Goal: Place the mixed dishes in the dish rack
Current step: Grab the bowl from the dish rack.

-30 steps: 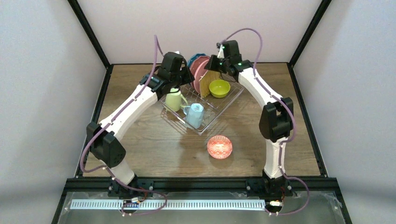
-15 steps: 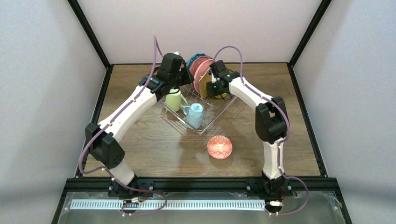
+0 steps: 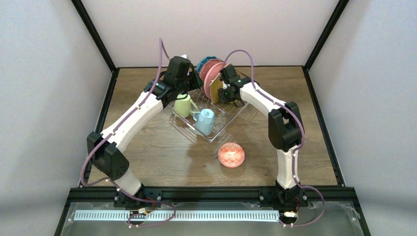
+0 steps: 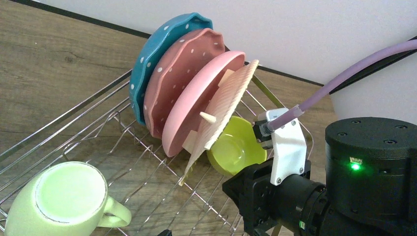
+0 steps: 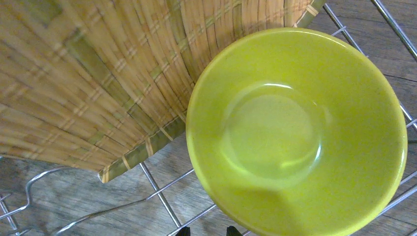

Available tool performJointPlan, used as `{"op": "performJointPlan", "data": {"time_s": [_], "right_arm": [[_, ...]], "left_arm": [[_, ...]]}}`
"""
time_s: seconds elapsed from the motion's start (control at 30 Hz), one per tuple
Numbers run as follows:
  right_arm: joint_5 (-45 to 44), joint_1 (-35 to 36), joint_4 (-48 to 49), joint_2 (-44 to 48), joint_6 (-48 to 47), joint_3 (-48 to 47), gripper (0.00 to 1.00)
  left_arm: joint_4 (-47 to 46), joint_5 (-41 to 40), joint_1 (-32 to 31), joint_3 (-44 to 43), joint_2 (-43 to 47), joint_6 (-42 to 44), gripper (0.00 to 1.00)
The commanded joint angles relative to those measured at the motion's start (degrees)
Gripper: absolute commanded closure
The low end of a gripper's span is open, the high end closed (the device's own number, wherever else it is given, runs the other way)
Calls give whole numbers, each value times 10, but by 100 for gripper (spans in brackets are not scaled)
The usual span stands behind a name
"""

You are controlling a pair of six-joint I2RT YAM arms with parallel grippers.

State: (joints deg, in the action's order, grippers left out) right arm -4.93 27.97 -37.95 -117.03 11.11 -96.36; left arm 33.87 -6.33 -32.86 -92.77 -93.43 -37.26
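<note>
The wire dish rack (image 3: 223, 119) holds a blue dotted plate (image 4: 162, 49), two pink plates (image 4: 196, 105) and the woven tan plate (image 4: 223, 105) on edge. It also holds the lime bowl (image 5: 295, 132), a pale green mug (image 3: 183, 104) and a light blue mug (image 3: 205, 121). A red-patterned bowl (image 3: 231, 155) sits on the table in front of the rack. My right gripper (image 5: 207, 230) is low over the lime bowl's near rim, narrowly open and empty. My left gripper (image 3: 184, 91) hovers above the green mug, empty. Only one of its fingertips (image 4: 164, 232) shows. No blue-patterned bowl shows.
The wooden table (image 3: 147, 142) is bounded by a black frame and grey walls. The right arm's wrist (image 4: 314, 196) is close in front of the left wrist camera. Rack wires (image 5: 157, 196) run just under the right fingertips.
My right gripper came down from above the woven plate to low over the lime bowl, and its elbow folded back. The left arm shifted only slightly.
</note>
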Motion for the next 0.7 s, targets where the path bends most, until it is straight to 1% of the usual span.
{"op": "performJointPlan", "data": {"time_s": [0.0, 0.17, 0.27, 0.37, 0.4, 0.5, 0.53, 0.67], "right_arm": [[-9, 14, -16, 10, -19, -24, 59], [-13, 22, -27, 28, -26, -33, 58], [-18, 24, -35, 29, -30, -47, 50], [-25, 23, -36, 23, -36, -55, 49], [-26, 23, -35, 22, -36, -58, 46], [-30, 23, -30, 14, -40, -64, 44], [-34, 24, -33, 9, -43, -68, 42], [-49, 23, -38, -17, -58, -91, 41]], "left_arm": [[-5, 2, 4, 1, 10, 7, 5], [-7, 4, 5, -2, 7, 7, 5], [-9, 7, 5, -2, 5, 7, 5], [-10, 9, 5, -2, 2, 6, 5], [-11, 9, 5, -2, 2, 7, 5], [-10, 10, 6, -2, -1, 7, 5], [-10, 10, 7, -2, -2, 8, 5], [-9, 11, 10, -1, -4, 8, 5]]}}
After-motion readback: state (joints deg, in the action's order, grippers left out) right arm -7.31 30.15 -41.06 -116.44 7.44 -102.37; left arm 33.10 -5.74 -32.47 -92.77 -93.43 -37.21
